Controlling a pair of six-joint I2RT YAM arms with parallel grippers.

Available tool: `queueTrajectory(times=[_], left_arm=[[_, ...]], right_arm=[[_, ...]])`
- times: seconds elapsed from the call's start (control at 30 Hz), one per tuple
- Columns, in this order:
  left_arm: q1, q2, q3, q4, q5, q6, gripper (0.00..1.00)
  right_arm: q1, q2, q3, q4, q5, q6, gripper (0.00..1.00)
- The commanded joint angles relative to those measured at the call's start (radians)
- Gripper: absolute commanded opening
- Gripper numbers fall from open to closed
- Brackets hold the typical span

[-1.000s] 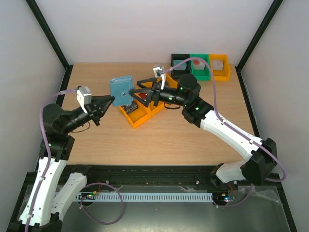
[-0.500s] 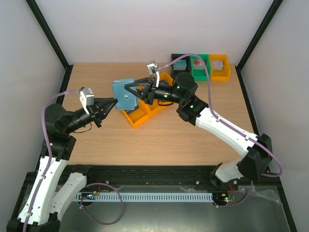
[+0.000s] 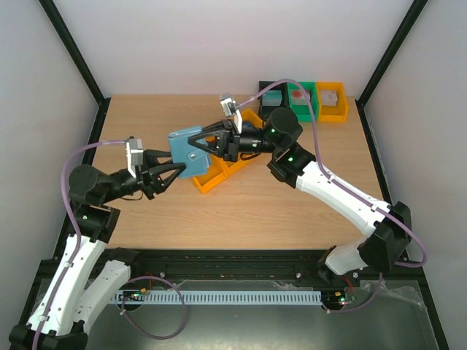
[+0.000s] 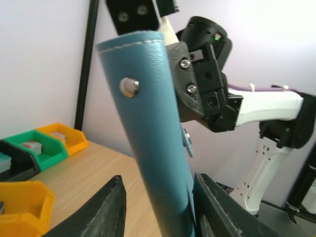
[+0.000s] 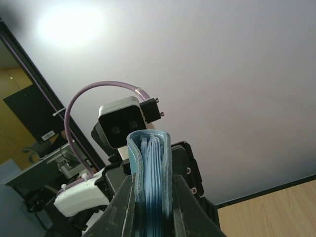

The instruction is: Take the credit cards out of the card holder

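Right gripper (image 3: 197, 144) clamped on blue card holder (image 3: 187, 155); snap stud (image 4: 129, 87) plain silver. Left gripper (image 3: 174, 176) jaws parted, straddling the holder's edge.

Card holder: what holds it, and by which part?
The right gripper pinches the card holder across its flat faces at one end. The left gripper stands open around the other end, not clamping.

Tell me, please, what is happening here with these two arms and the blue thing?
The right gripper is shut on a folded blue card holder and holds it upright in the air above the orange bins. The left gripper is open, with one finger on each side of the holder's lower end. Neither gripper has a card in it.
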Motion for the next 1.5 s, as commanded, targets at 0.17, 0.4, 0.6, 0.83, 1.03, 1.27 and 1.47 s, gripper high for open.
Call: queueTrajectory(times=[0.17, 0.4, 0.6, 0.83, 1.03, 1.27, 1.47], left_arm=[[-0.061, 0.018, -0.019, 0.065, 0.023, -0.020, 0.06], [-0.051, -0.012, -0.012, -0.107, -0.374, -0.015, 0.02], [-0.044, -0.007, -0.012, -0.162, -0.528, 0.030, 0.02], [-0.044, -0.006, -0.007, -0.155, -0.504, 0.038, 0.02], [-0.042, -0.018, -0.010, -0.152, -0.489, 0.037, 0.02], [-0.041, -0.016, -0.018, -0.125, -0.469, 0.029, 0.02], [-0.043, -0.015, -0.024, -0.127, -0.457, 0.036, 0.02]], right_arm=[[0.027, 0.033, 0.078, 0.107, -0.065, 0.049, 0.02], [0.028, -0.083, 0.113, -0.463, 0.755, -0.331, 0.52], [0.252, -0.107, 0.105, -0.556, 1.212, -0.613, 0.50], [0.437, 0.004, 0.124, -0.396, 1.356, -0.836, 0.50], [0.438, 0.099, 0.209, -0.401, 1.437, -0.883, 0.38], [0.438, 0.156, 0.249, -0.444, 1.482, -0.892, 0.34], [0.439, 0.229, 0.345, -0.521, 1.541, -0.916, 0.25]])
